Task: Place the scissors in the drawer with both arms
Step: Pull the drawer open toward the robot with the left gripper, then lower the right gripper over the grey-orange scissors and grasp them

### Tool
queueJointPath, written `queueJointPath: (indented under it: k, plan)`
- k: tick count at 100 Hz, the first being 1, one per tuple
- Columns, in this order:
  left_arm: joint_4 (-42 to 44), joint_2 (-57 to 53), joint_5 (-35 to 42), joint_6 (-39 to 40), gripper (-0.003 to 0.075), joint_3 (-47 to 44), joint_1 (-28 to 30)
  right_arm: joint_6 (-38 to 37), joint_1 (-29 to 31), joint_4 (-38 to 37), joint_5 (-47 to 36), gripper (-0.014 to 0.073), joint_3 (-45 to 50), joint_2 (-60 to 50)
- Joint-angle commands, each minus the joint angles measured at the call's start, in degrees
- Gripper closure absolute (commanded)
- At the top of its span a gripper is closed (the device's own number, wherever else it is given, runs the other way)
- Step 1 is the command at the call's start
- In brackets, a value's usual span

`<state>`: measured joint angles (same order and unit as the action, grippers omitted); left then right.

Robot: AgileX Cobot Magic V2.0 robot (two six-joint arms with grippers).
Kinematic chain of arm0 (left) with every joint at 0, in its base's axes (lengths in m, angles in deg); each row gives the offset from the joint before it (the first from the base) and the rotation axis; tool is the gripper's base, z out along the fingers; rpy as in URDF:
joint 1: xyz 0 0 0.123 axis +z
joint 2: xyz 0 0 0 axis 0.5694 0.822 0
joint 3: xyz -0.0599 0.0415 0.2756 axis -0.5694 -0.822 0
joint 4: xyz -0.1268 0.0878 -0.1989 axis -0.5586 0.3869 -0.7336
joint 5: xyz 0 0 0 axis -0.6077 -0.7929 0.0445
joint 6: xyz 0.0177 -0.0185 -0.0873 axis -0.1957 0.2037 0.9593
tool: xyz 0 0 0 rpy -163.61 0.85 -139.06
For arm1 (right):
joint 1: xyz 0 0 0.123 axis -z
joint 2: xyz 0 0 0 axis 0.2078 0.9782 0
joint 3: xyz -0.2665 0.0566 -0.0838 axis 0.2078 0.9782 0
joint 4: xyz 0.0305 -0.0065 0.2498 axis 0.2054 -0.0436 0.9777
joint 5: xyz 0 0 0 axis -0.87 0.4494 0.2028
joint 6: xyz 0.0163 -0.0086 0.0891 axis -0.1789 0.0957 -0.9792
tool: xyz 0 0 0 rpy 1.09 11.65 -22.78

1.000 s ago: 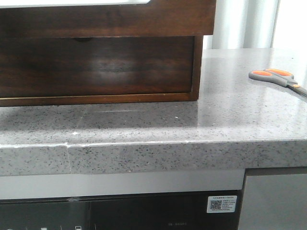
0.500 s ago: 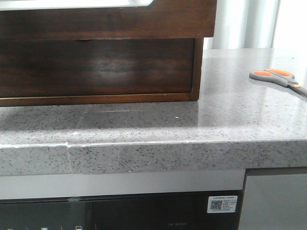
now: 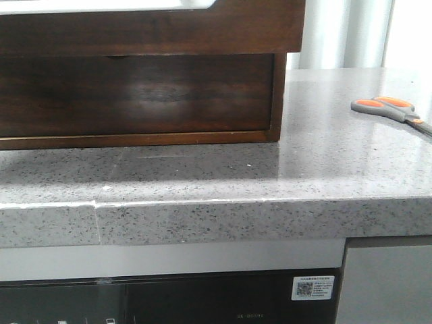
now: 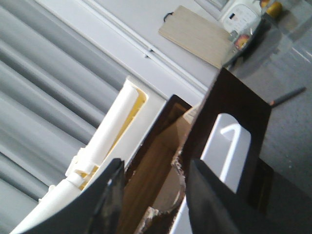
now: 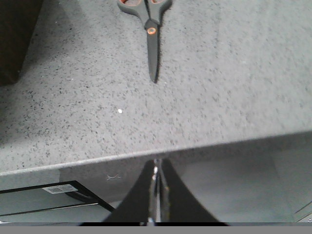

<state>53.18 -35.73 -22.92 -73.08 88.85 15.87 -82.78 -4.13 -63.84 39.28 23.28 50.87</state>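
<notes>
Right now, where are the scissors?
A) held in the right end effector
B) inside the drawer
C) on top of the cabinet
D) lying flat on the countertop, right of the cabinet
D: the scissors lie flat on the grey speckled countertop, right of the wooden cabinet, and the right end effector is clear of them.

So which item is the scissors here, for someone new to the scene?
Start at the grey speckled counter and the dark wooden cabinet on it. To the cabinet's right, apart from it, the scissors lie flat near the edge of the front view. Orange-and-grey loop handles and slim grey blades mark them out.
</notes>
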Motion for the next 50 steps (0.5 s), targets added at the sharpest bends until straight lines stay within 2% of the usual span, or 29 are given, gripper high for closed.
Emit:
queueJointPath:
  k: [1, 12, 18, 23, 42, 50]
  plan:
    - [-6.63, -1.02, 2.72, 1.32, 0.0454, 1.44, -0.22, 5.03, 0.17, 2.36, -4.08, 0.0648, -5.08, 4.90]
    - [-10.01, -2.52, 2.72, 1.32, 0.0459, 1.44, -0.22, 6.37, 0.07, 3.16, -3.96, 0.0505, -9.96, 10.69]
    - [-11.52, -3.49, 2.72, 1.32, 0.0485, 1.44, -0.22, 6.37, -0.03, 3.16, -3.68, 0.0400, -13.34, 14.45]
    - [-12.49, -4.32, 2.72, 1.46, 0.0521, 1.44, -0.22, 6.37, -0.27, 3.16, -2.98, 0.0352, -15.75, 17.54]
    - [-13.89, -6.83, 0.28, 1.46, 0.0703, 1.44, -0.22, 6.40, -0.27, 3.16, 1.86, 0.0342, -24.88, 30.13]
    - [-14.81, -7.99, -0.95, 2.74, 0.0717, 1.44, -0.22, 6.40, -0.27, 3.16, 4.05, 0.0342, -28.78, 35.56]
